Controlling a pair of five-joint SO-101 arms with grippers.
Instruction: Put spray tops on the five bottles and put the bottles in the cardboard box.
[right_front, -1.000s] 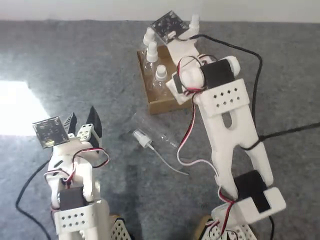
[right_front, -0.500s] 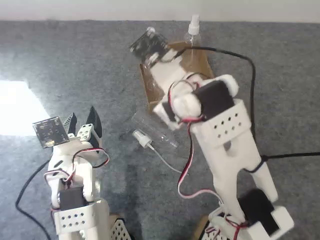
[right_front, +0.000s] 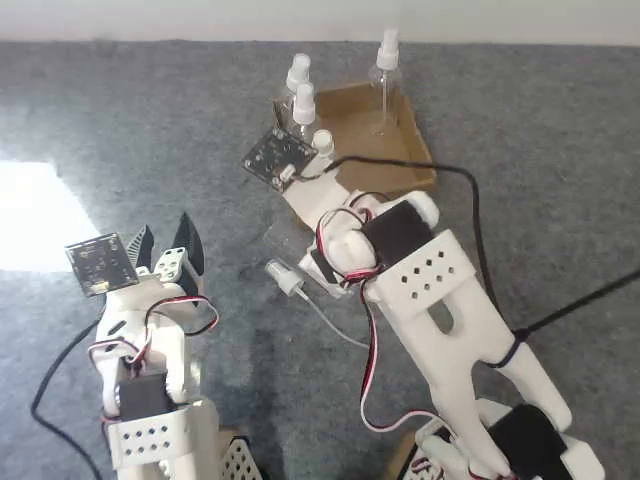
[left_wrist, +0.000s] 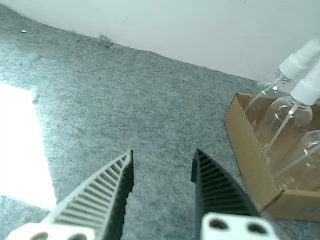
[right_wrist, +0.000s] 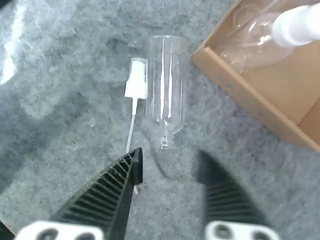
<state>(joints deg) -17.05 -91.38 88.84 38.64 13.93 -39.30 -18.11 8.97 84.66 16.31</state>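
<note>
The grey felt table surface (right_front: 150, 120) carries a brown cardboard box (right_front: 352, 125) at 12 o'clock. The right gripper (right_wrist: 170, 160) hangs above the felt at the box's 7 o'clock, jaws apart and holding nothing. The left gripper (left_wrist: 162, 160) sits at 8 o'clock, well apart from the box, jaws apart and holding nothing. Four clear plastic bottles with white spray tops (right_front: 385, 75) stand upright in the box. One uncapped clear plastic bottle (right_wrist: 167, 85) lies on the felt near the box's 7 o'clock corner. A white spray top with dip tube (right_wrist: 136, 85) lies just beside it at its 7 o'clock.
</note>
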